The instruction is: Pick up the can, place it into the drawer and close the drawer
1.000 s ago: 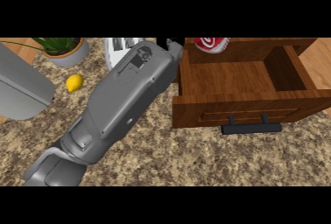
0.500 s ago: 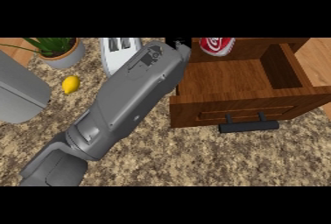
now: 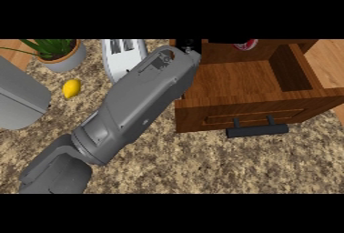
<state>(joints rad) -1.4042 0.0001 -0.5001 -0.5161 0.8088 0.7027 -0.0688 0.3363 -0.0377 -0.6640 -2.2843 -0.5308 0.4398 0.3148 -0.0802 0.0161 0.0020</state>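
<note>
Forearm (image 3: 134,104) of mine runs from seven o'clock toward twelve, its hand (image 3: 190,44) barely showing; I cannot tell its fingers. Drawer (image 3: 255,98) at two o'clock stands open, the can (image 3: 245,44) at its far edge.

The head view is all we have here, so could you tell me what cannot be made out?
- Can: cut off by the view's top edge.
- Left hand: mostly hidden past its forearm and the top edge; its hold cannot be judged.
- Right hand: not in view.
- Drawer: far end cut off.
</note>
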